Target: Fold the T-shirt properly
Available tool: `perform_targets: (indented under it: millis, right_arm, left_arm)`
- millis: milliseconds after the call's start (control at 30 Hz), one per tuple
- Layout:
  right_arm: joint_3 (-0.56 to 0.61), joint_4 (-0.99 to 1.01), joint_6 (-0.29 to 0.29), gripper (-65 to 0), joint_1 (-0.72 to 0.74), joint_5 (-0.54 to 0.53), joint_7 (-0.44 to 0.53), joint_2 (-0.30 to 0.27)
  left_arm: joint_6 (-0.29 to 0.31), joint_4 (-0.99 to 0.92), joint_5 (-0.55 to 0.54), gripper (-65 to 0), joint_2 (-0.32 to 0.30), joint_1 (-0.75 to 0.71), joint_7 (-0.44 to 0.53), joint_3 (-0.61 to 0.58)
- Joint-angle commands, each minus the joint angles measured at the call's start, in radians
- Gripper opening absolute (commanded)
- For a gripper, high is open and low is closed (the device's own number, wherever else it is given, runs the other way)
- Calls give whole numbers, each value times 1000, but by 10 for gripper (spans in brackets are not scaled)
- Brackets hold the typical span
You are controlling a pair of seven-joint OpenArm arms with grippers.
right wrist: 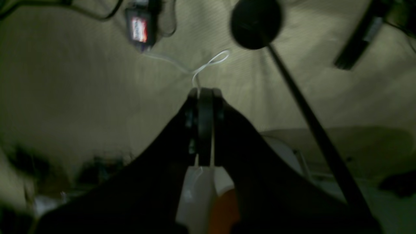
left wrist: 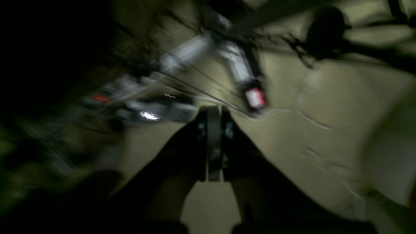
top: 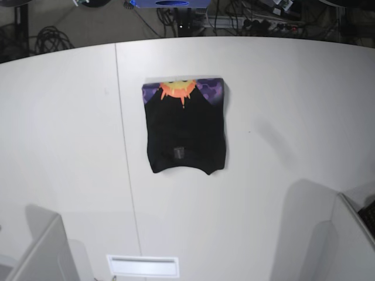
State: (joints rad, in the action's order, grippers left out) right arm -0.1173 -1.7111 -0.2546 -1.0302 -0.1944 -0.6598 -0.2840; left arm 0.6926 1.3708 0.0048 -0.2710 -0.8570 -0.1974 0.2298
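Shirt (top: 184, 126) lies folded at upper center of the table (top: 281, 105), roughly a rectangle, long axis running top-to-bottom in frame, print strip at the top edge. Both arms are out of the base view, well clear. Left claw (left wrist: 214, 143) and right claw (right wrist: 204, 126) are pressed together, pinching nothing. Can't tell which arm is nearer; fold looks done.

Base view bright, even, sharp; both wrist views dim, left heavily motion-blurred.
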Motion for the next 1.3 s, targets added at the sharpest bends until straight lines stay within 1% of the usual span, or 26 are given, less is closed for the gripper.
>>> perform_targets:
  millis: [0,67,133,167,233,300,367,400,467,600,667,733,800,867,1033,1267]
  right_arm:
    - [49,52,-1,-650,14,0,1,-25]
    - [146,181,-1,-650,95,0,5,-48]
    - [209,322,-1,-650,181,-3,48,-50]
    - [224,377,-1,-650,212,-3,81,-48]
    - [261,527,-1,-650,279,-3,177,-44]
    - [305,655,-1,-650,351,-3,251,-34]
    - [357,807,-1,-650,426,-3,320,-22]
    - [382,883,-1,-650,469,-3,355,-19]
    - [417,1063,-1,-650,552,-3,455,12]
    - [449,1457,-1,-650,723,-3,728,88]
    - [456,1589,-1,-650,787,-3,852,124]
    - [456,1641,1,-650,812,-3,915,147]
    - [456,1644,4,-650,818,-1,917,157]
    - [456,1644,5,-650,819,-1,918,159]
    - [451,1644,7,-650,819,-1,921,156]
    - [449,1644,7,-650,833,-3,921,159]
  left_arm:
    - [6,-57,-15,-650,-11,20,23,-10]
    - [6,-182,-15,-650,-6,92,25,-17]
    - [6,-310,-21,-650,-4,163,26,-20]
    - [6,-359,-19,-650,-4,193,28,-20]
    - [6,-474,-13,-650,11,259,42,-22]
    - [6,-569,-13,-650,12,304,89,-23]
    - [3,-672,-12,-650,12,354,157,-39]
    - [-34,-718,-12,-650,12,381,189,-59]
    - [-104,-824,-12,-650,12,442,250,-114]
    - [-204,-1126,-13,-650,22,609,364,-275]
    - [-255,-1284,-13,-650,48,695,427,-375]
    - [-304,-1364,-19,-650,65,738,481,-441]
    - [-351,-1361,-21,-650,77,746,514,-501]
    - [-376,-1327,-21,-650,77,746,507,-537]
    - [-377,-1306,-22,-650,78,752,488,-551]
    - [-377,-1304,-13,-650,89,753,490,-557]
